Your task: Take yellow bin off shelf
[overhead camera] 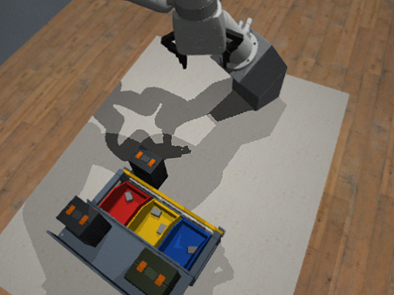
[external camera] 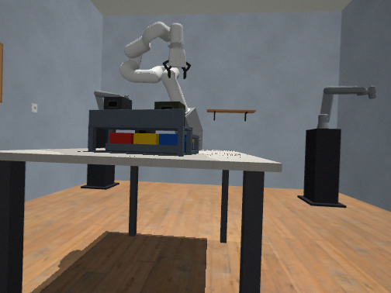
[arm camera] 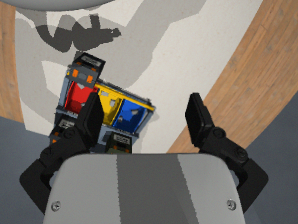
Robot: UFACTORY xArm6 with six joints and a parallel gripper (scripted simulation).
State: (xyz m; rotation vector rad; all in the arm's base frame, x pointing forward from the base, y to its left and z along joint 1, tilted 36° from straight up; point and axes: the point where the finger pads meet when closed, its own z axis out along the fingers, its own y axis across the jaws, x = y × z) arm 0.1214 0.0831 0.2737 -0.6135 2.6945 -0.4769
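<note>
The yellow bin [overhead camera: 149,225] [external camera: 146,139] [arm camera: 108,113] sits on the shelf's lower level between the red bin [overhead camera: 122,206] [external camera: 122,138] [arm camera: 78,98] and the blue bin [overhead camera: 180,244] [external camera: 168,139] [arm camera: 128,118]. Two grey parts lie in the yellow bin. The shelf [overhead camera: 116,251] [external camera: 136,118] is blue-grey, with a yellow strip along the bins' front. My gripper [overhead camera: 204,63] [external camera: 177,76] [arm camera: 144,103] is open and empty, high above the table near the arm's base, well away from the bins. In the wrist view its left finger covers part of the yellow bin.
A black case [overhead camera: 148,169] [arm camera: 86,68] stands on the table at the shelf's front, near the red bin's end. Another black case [overhead camera: 84,220] [external camera: 117,103] and a dark green case [overhead camera: 152,274] [external camera: 169,105] stand on the shelf's top board, behind the bins.
</note>
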